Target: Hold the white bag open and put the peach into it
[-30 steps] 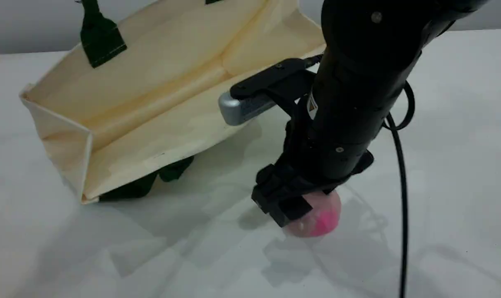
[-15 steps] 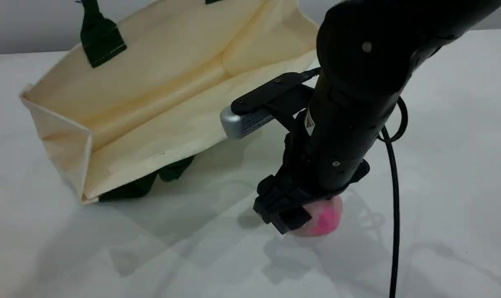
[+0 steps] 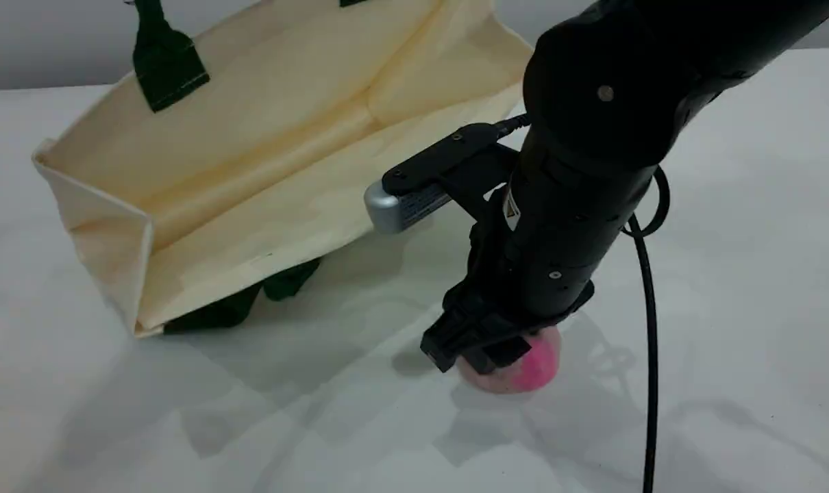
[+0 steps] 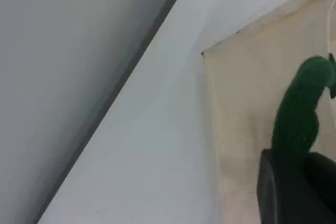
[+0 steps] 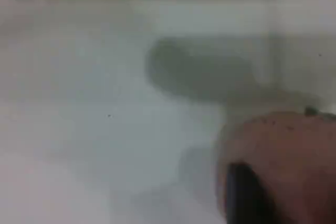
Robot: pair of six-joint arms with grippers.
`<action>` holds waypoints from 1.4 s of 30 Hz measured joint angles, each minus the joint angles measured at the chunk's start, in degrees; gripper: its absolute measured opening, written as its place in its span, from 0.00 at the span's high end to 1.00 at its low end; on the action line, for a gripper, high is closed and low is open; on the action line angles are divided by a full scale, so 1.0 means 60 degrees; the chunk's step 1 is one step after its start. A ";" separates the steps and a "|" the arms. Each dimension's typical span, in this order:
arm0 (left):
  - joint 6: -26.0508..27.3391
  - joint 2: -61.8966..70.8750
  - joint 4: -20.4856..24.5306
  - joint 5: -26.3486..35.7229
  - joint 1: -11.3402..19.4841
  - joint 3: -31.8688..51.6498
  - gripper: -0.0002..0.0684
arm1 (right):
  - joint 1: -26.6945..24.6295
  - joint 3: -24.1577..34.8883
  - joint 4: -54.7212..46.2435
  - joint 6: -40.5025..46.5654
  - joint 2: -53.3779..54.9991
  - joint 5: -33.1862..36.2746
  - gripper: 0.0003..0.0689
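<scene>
The right gripper (image 3: 486, 352) is closing; a second ago its jaws were standing wide on either side of the peach (image 3: 534, 366), and now they are drawing in on the fruit and, as far as the scene view shows, pinching it; in the right wrist view the pink skin is lying right against the dark fingertip. The peach is still resting on the table (image 3: 181, 411), near and right of centre, so the pick is only just being secured and nothing is being lifted yet. The white bag (image 3: 250, 171) is sitting at the far left, well apart from the fruit and unchanged; the left gripper (image 4: 296, 182) is staying pressed together on a green rope handle (image 4: 302, 108), keeping the bag's upper side raised. With the grasp forming, the likely next step is raising the fruit and carrying it far and left to the bag's mouth.
</scene>
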 joint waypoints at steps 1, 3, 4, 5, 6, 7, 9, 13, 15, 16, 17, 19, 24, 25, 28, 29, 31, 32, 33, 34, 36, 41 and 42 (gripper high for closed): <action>0.0000 0.0000 0.0000 0.0000 0.0000 0.0000 0.87 | 0.0000 0.0000 -0.0020 0.0000 0.0018 0.0021 0.61; -0.0009 0.0000 0.0000 0.0000 0.0000 0.0000 0.87 | 0.0000 0.0000 -0.0145 0.0000 0.0063 0.0020 0.61; -0.0009 0.0000 0.0000 0.0000 0.0000 0.0000 0.87 | 0.0000 0.0000 -0.0159 0.0000 0.0101 0.0020 0.61; -0.0009 0.0000 0.0000 0.0000 0.0000 0.0000 0.87 | 0.0000 0.0000 -0.0167 0.0000 0.0121 0.0041 0.61; -0.0009 0.0000 0.0000 0.0000 0.0000 0.0000 0.87 | 0.0000 0.0000 -0.0167 0.0000 0.0121 0.0079 0.61; -0.0009 0.0000 0.0009 0.0000 0.0000 0.0000 0.87 | 0.0000 0.0000 -0.0208 0.0000 0.0121 0.0110 0.61; -0.0009 0.0000 0.0009 0.0000 0.0000 0.0000 0.87 | 0.0000 0.0000 -0.0316 0.0000 0.0100 0.0216 0.61; -0.0009 0.0000 0.0009 0.0000 0.0000 0.0000 0.87 | 0.0007 0.0009 -0.0680 0.0000 -0.0249 0.0760 0.62; -0.0009 0.0000 0.0009 0.0000 0.0000 0.0000 0.87 | 0.0007 0.0028 -0.0764 -0.0009 -0.0561 0.1130 0.65; -0.0009 0.0000 0.0009 0.0000 0.0000 0.0000 0.87 | 0.0007 0.0028 -0.0768 -0.0009 -0.0760 0.1242 0.66; -0.0009 0.0000 0.0009 0.0000 0.0000 0.0000 0.87 | 0.0007 0.0028 -0.0842 -0.0017 -0.0936 0.1247 0.66; -0.0009 0.0000 0.0009 0.0000 0.0000 0.0000 0.87 | 0.0007 0.0028 -0.0992 -0.0017 -0.1409 0.1239 0.66; -0.0009 0.0000 0.0009 0.0000 0.0000 0.0000 0.87 | 0.0007 0.0028 -0.1355 -0.0017 -0.2695 0.1364 0.66; -0.0009 0.0000 0.0009 0.0000 0.0000 0.0000 0.87 | 0.0007 0.0028 -0.1427 -0.0017 -0.2928 0.1364 0.66; -0.0009 0.0000 0.0009 0.0000 0.0000 0.0000 0.87 | 0.0007 0.0020 -0.1478 -0.0017 -0.3688 0.1367 0.66; -0.0009 0.0000 0.0009 0.0000 0.0000 0.0000 0.87 | 0.0007 0.0020 -0.1478 -0.0017 -0.3934 0.1367 0.66; -0.0009 0.0000 0.0009 0.0000 0.0000 0.0000 0.87 | 0.0007 0.0020 -0.1478 -0.0017 -0.4359 0.1359 0.66; -0.0009 0.0000 0.0009 0.0000 0.0000 0.0000 0.87 | 0.0007 0.0020 -0.1478 -0.0017 -0.4489 0.1288 0.66; -0.0009 0.0000 0.0000 0.0000 0.0000 0.0000 0.87 | 0.0007 0.0010 -0.1486 -0.0017 -0.4605 0.1175 0.66; -0.0009 0.0000 0.0000 0.0000 0.0000 0.0000 0.87 | 0.0007 -0.0016 -0.1508 -0.0017 -0.4653 0.1086 0.66; -0.0009 0.0000 0.0000 0.0000 0.0000 0.0000 0.87 | 0.0007 -0.0140 -0.1508 -0.0016 -0.4642 0.0836 0.66; -0.0009 0.0000 -0.0001 0.0000 0.0000 0.0000 0.87 | 0.0007 -0.0421 -0.1524 -0.0010 -0.4583 0.0193 0.66; -0.0009 0.0000 -0.0001 0.0000 0.0000 0.0000 0.87 | 0.0007 -0.0435 -0.1524 -0.0010 -0.4583 0.0033 0.66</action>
